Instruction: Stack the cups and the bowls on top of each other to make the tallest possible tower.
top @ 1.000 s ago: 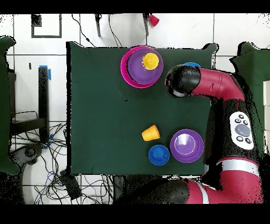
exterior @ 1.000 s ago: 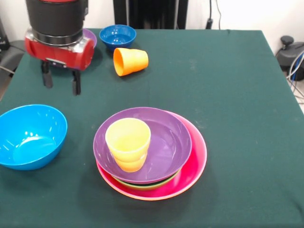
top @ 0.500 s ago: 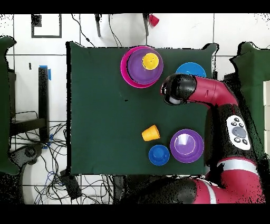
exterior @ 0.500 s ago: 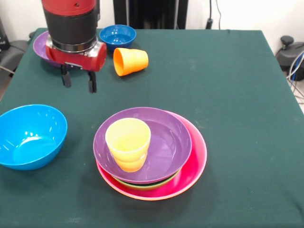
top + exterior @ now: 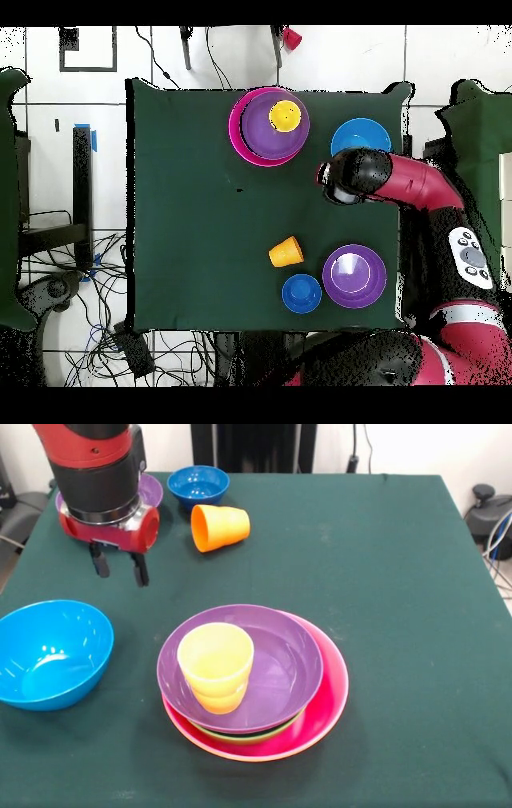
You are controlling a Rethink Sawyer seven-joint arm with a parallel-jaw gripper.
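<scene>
1. Dark green cloth-covered table (image 5: 384, 568), sitting on a white tiled floor (image 5: 180, 55).
2. Loads of black cables (image 5: 110, 330) tangled on the floor by one table corner.
3. Blue tape (image 5: 92, 138) stuck on the floor.
4. White wall (image 5: 416, 448) behind the table.

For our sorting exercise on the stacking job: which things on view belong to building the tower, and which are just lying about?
Belonging to the job:
- tower of nested bowls, with the yellow cup in it
- orange cup, on its side
- light blue bowl
- dark blue bowl
- loose purple bowl
- tool, open and empty

Just lying about:
- cables on the floor
</scene>
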